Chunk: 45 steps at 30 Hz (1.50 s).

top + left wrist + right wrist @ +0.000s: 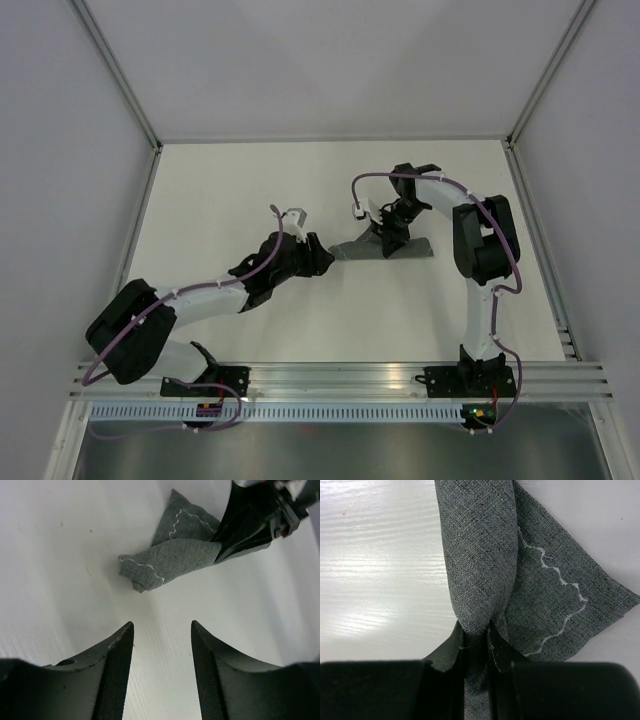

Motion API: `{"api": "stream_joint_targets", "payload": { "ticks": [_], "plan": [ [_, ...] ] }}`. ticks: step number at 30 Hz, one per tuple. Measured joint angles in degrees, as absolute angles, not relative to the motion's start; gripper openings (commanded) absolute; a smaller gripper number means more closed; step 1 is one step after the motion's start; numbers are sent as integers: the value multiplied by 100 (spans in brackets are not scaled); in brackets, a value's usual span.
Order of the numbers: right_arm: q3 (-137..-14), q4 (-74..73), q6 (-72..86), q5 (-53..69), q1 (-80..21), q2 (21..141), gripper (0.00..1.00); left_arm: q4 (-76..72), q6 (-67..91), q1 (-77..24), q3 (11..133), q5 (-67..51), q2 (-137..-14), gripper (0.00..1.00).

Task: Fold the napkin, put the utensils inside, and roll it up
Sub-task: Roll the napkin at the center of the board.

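The napkin (385,248) lies rolled into a narrow dark grey bundle on the white table, its pale wavy hem showing (170,555) (555,590). My right gripper (392,235) (476,630) is shut on the roll, the cloth pinched between its jaws. Just left of the roll's loose end, my left gripper (322,255) (162,625) stands open with only bare table between its fingers. The utensils are hidden from every view.
White table (250,190) with grey walls at the back and sides. An aluminium rail (340,378) runs along the near edge, where both arm bases are bolted.
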<state>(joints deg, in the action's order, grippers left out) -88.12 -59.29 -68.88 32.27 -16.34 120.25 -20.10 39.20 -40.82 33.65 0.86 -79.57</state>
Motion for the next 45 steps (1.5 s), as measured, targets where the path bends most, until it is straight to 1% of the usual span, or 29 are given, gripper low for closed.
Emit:
{"api": "stream_joint_targets", "payload": {
  "ticks": [4, 5, 6, 9, 12, 14, 17, 21, 28, 39, 45],
  "plan": [
    [-9448, -6606, -6976, 3363, -1588, 12490, 0, -2611, 2593, -5015, 3400, 1061, -8176, 58],
    [-9557, -6720, -6993, 3376, -1584, 12567, 0, -2987, 2191, -5221, 3371, 1184, -8298, 63],
    [-9655, -6820, -7008, 3382, -1581, 12637, 1, -3516, 1739, -5384, 3315, 1227, -8451, 65],
    [-9859, -7039, -7035, 3402, -1573, 12781, 0, -4963, 620, -5634, 3081, 1251, -9011, 68],
    [-9926, -7118, -7037, 3426, -1557, 12833, 0, -5813, -408, -5712, 3085, 1076, -9741, 69],
    [-9959, -7166, -7041, 3424, -1557, 12855, 1, -6025, -1009, -5745, 3177, 854, -10110, 70],
    [-10018, -7264, -7061, 3426, -1553, 12908, 0, -5996, -1754, -5824, 3428, 543, -10390, 70],
    [-10001, -7428, -7102, 3422, -1551, 12925, 0, -5730, -2598, -5885, 3835, 130, -10422, 70],
    [-9939, -7760, -7135, 3424, -1546, 12971, 1, -4589, -3739, -5885, 4475, -513, -10466, 69],
    [-9843, -7983, -7126, 3409, -1546, 12988, 0, -3164, -4235, -5485, 5325, -1310, -10875, 68],
    [-9830, -8031, -7113, 3404, -1546, 13002, 0, -2515, -4237, -5242, 5863, -1584, -11139, 64]
  ]
}}
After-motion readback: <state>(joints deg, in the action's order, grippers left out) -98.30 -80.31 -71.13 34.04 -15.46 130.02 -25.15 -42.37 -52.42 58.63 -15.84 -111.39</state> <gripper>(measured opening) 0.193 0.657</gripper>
